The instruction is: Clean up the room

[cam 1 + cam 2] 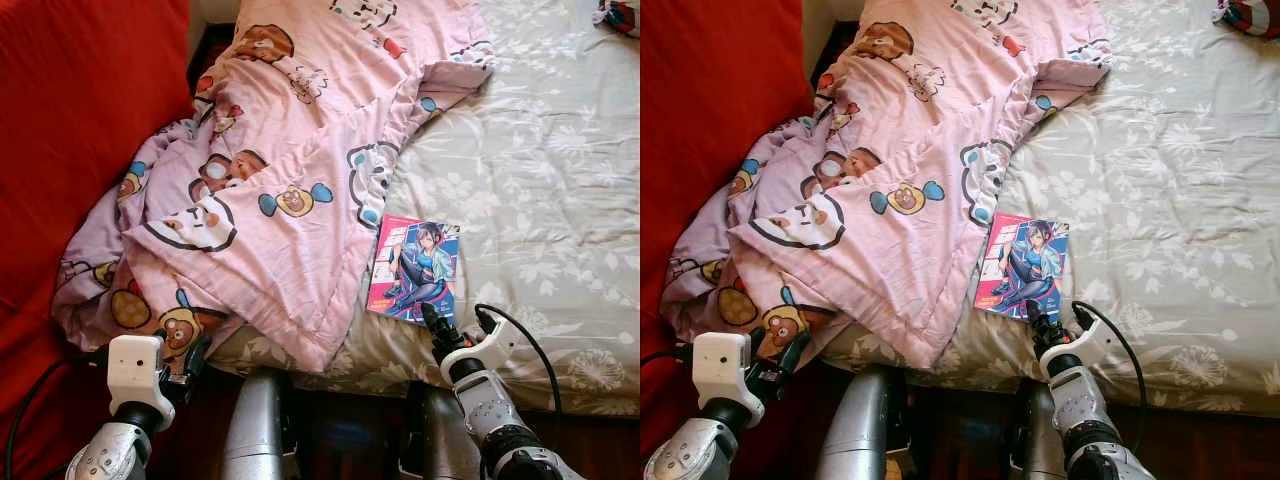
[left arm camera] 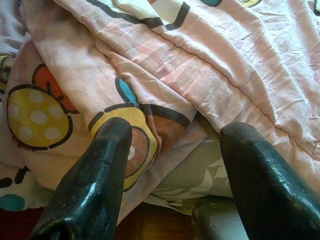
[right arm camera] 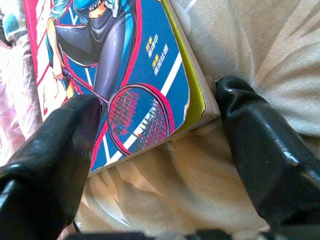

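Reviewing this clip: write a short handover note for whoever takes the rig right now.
Right gripper: open, at the near corner of the book, one finger each side of that corner, not closed on it.
Left gripper: open, at the near edge of the pink blanket, holding nothing.
Book lies flat on the bed sheet, beside the rumpled blanket.
Done: nothing picked up yet.
Left: grasp the book and put it away; blanket needs tidying.
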Controlling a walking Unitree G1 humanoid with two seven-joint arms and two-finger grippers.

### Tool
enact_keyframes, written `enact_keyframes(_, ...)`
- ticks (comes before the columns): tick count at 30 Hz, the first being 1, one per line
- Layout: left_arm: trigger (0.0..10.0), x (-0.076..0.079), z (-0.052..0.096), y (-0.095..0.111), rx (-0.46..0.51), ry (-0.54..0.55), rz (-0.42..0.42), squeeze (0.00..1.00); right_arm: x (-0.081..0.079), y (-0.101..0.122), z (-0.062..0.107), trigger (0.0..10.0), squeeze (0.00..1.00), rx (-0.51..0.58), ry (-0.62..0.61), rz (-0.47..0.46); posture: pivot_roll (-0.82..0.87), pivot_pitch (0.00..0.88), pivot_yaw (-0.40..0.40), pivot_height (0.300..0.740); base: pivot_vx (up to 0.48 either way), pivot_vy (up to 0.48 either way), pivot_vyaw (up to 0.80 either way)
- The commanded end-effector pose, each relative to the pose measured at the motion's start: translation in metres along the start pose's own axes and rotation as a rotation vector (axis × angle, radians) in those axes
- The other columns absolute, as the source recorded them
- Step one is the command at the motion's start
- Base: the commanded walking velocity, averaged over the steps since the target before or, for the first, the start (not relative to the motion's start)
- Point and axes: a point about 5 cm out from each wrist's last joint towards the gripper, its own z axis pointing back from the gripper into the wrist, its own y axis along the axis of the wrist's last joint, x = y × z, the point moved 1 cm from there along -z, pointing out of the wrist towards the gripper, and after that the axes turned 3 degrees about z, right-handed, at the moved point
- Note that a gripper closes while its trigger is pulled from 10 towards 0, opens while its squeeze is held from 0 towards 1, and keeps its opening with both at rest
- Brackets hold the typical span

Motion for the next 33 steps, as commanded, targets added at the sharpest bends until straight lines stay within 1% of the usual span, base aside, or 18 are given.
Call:
enact_keyframes(1, 10.0, -0.005, 0.004, -0.006, -0.036, 0.014, -0.018, 0.00, 0.015, -0.039, 0.014, 2.1, 0.00, -0.126, -0.077, -0.063, 0.29, 0.336, 0.091, 0.598, 0.000, 0.000, 0.00)
enact_keyframes(2, 10.0, -0.005, 0.004, -0.006, -0.036, 0.014, -0.019, 0.00, 0.015, -0.038, 0.013, 0.0, 0.00, -0.120, -0.078, -0.060, 0.29, 0.333, 0.090, 0.598, 0.000, 0.000, 0.00)
enact_keyframes(9, 10.0, -0.003, 0.002, -0.006, -0.034, 0.011, -0.025, 0.00, 0.015, -0.032, 0.012, 0.0, 0.00, -0.097, -0.088, -0.051, 0.28, 0.326, 0.085, 0.598, 0.000, 0.000, 0.00)
enact_keyframes(19, 10.0, -0.003, -0.001, -0.007, -0.036, 0.015, -0.028, 0.00, 0.014, -0.030, 0.011, 0.0, 0.00, -0.084, -0.095, -0.047, 0.28, 0.319, 0.082, 0.598, 0.000, 0.000, 0.00)
enact_keyframes(30, 10.0, -0.002, -0.004, -0.009, -0.036, 0.015, -0.024, 0.00, 0.020, -0.028, 0.012, 0.0, 0.00, -0.060, -0.149, -0.035, 0.27, 0.306, 0.075, 0.598, 0.000, 0.000, 0.00)
enact_keyframes(33, 10.0, -0.002, -0.007, -0.010, -0.033, 0.017, -0.024, 0.00, 0.022, -0.025, 0.013, 0.0, 0.00, -0.037, -0.162, -0.043, 0.27, 0.295, 0.068, 0.598, 0.000, 0.000, 0.00)
